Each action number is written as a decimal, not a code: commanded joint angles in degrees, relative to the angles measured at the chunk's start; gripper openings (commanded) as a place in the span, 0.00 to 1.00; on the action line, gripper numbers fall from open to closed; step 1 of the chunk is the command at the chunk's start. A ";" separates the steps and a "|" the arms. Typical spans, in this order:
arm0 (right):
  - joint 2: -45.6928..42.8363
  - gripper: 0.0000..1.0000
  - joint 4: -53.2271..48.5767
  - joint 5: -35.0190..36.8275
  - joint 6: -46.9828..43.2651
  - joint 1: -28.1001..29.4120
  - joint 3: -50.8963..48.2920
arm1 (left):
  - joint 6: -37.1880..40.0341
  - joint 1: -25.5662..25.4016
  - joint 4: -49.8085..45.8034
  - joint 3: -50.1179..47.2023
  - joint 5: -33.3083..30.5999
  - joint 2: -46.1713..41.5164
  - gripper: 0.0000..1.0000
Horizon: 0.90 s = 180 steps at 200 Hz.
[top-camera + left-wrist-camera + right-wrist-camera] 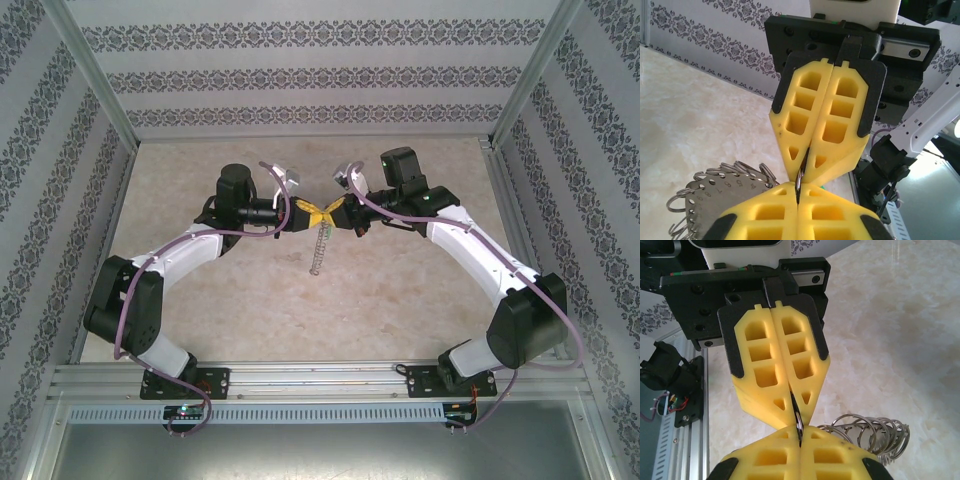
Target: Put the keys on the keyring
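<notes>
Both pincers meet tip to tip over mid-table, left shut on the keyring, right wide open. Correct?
No: the right pincer is shut too, its fingers pressed together on the keyring, as the left wrist view shows. The left pincer is shut on it, tip to tip.

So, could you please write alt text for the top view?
The left gripper and right gripper meet tip to tip above the table, each shut on the keyring, whose coil of rings hangs below them.
</notes>
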 commanded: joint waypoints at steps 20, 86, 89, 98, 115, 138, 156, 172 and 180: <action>-1.77 0.00 7.17 -3.87 3.00 0.30 -0.43 | -3.92 -1.66 9.64 -2.34 -0.01 0.63 0.00; -14.30 0.42 21.69 1.43 15.36 -5.49 -13.31 | -2.98 -1.66 13.41 -6.96 -7.98 -2.89 0.00; -14.89 0.43 22.23 2.14 15.97 -5.54 -14.01 | -3.05 -1.68 13.67 -7.28 -8.27 -3.02 0.00; -16.62 0.45 23.80 5.43 17.96 -5.43 -16.03 | -3.58 -1.71 15.02 -8.05 -8.72 -3.37 0.00; -19.10 0.51 26.98 11.17 21.44 -4.61 -20.31 | -5.30 -1.66 18.76 -9.66 -9.52 -3.85 0.00; -20.90 0.57 30.30 18.05 23.57 -1.12 -25.91 | -8.18 -1.68 23.22 -10.77 -9.91 -3.71 0.00; -21.88 0.58 31.82 24.98 23.54 2.99 -29.49 | -10.42 -1.67 26.41 -11.58 -10.47 -3.64 0.00; -22.36 0.58 34.70 29.44 24.03 5.60 -32.76 | -11.64 -1.66 27.90 -11.95 -10.98 -3.88 0.00; -22.42 0.58 36.05 31.12 24.39 6.49 -33.95 | -11.84 -1.68 27.96 -11.94 -11.09 -3.95 0.00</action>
